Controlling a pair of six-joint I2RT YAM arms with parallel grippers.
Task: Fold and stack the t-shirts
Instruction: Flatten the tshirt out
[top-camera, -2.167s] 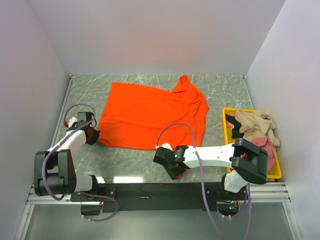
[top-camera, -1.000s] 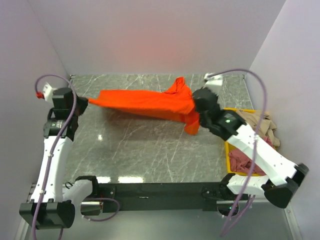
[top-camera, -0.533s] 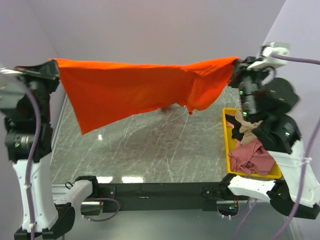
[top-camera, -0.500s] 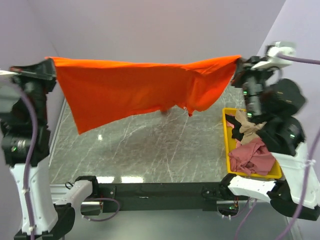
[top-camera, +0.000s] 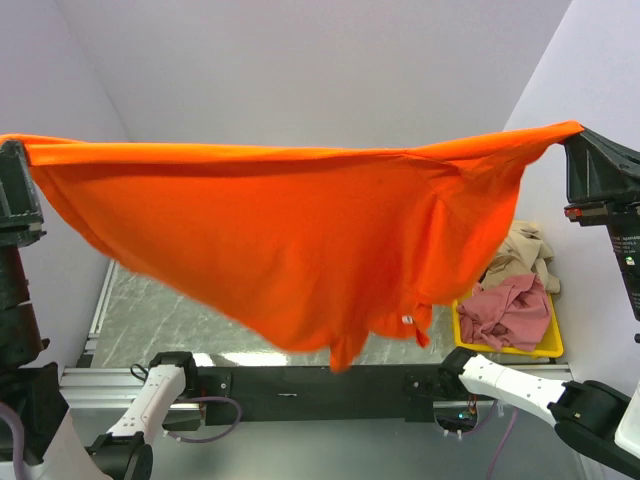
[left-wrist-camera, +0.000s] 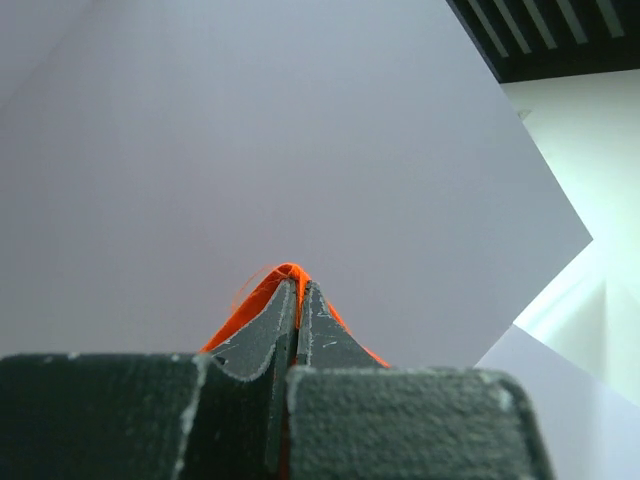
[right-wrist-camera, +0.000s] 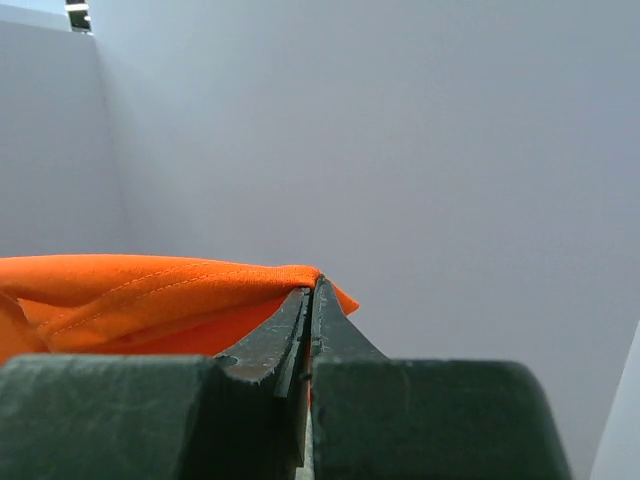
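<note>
Orange t-shirt (top-camera: 290, 240) hangs in the air, stretched wide from left to right across most of the top view, held only at its two top corners. Its lower edge droops unevenly, lowest near centre, well above the marble table (top-camera: 140, 310). Main risk: the whole weight hangs on two thin pinches, so a quick swing or too much sideways pull could tear a corner free and drop the shirt in a heap. The slack middle could also land first and trap wrinkles or a folded-under hem when it is laid down, since the right side is bunched and twisted. Yellow bin (top-camera: 505, 350) sits at the right near edge of the table. The hanging cloth is close to it on that side, so a low pass could drag the hem over the rim or snag the dusty pink t-shirt (top-camera: 510, 310) and beige t-shirt (top-camera: 520, 250) crumpled inside. Left gripper (left-wrist-camera: 298, 295) has its jaws pressed together with a sliver of orange cloth pinched at the tips, only a little fabric showing, so slip is likely there. Right gripper (right-wrist-camera: 311, 292) is likewise clamped tight on a hemmed orange edge. A small white tag (top-camera: 407, 320) shows near the lower hem, too small to read. No other brand or writing is visible.
</note>
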